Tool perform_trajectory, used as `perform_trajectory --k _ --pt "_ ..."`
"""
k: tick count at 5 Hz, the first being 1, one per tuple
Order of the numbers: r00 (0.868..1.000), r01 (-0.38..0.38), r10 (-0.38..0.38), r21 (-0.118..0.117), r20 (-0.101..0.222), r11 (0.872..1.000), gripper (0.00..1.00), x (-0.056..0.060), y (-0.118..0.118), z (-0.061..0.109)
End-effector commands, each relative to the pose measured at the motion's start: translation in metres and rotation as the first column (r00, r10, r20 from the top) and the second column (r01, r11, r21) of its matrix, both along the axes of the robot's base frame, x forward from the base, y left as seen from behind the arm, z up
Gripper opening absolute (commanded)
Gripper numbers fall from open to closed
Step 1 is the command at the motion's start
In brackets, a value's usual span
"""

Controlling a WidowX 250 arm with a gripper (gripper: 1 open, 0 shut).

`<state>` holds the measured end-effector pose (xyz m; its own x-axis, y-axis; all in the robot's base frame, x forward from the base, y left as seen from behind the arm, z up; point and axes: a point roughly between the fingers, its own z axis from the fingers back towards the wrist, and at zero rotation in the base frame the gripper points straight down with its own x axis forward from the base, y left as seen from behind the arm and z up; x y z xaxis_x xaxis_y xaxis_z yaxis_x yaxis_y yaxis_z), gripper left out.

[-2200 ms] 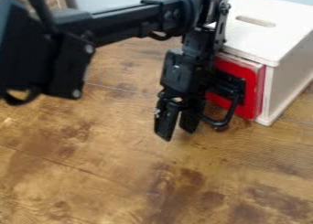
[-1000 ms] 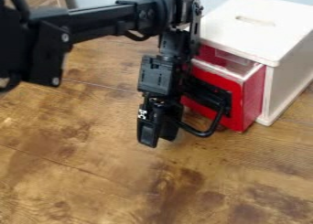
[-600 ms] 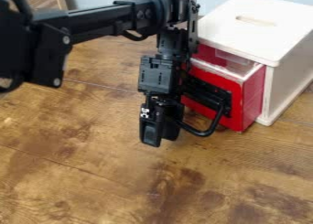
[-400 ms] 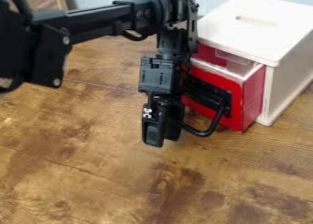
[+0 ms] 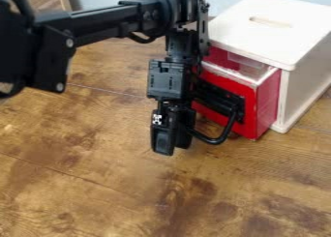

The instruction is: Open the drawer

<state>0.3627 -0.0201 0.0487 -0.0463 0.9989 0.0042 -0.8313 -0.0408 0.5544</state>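
The red drawer (image 5: 258,107) sticks partly out of its white housing at the upper right. Its black wire loop handle (image 5: 223,134) reaches left from the red front panel. My gripper (image 5: 165,142) hangs from the black arm, pointing down, just left of the drawer front. Its fingers look pressed together, and the left end of the handle loop meets them there. The drawer's inside is partly visible right of the arm.
The white cube housing (image 5: 287,33) with a slot in its top stands at the upper right. The black arm (image 5: 91,28) crosses the upper left. The brown wooden table (image 5: 155,197) fills the front and left.
Since the earliest frame my gripper has moved left with the handle and the drawer has slid further out of the housing. Over the last second almost nothing has moved.
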Motion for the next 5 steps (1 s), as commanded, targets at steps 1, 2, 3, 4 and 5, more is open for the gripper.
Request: perform_trajectory --k 1,2,3,4,5 --pt "0.99 -0.144 0.144 0.026 0.008 0.989 0.0 -0.007 0.055 0.001" --pt "0.985 -0.171 0.171 0.027 0.004 0.985 0.0 -0.015 0.058 0.002" --pt "0.985 -0.172 0.172 0.027 0.002 0.985 0.0 -0.018 0.061 0.007" --pt "0.985 -0.172 0.172 0.023 -0.001 0.985 0.0 -0.02 0.063 0.014" --pt "0.985 -0.173 0.173 0.019 -0.002 0.985 0.0 -0.02 0.064 0.021"
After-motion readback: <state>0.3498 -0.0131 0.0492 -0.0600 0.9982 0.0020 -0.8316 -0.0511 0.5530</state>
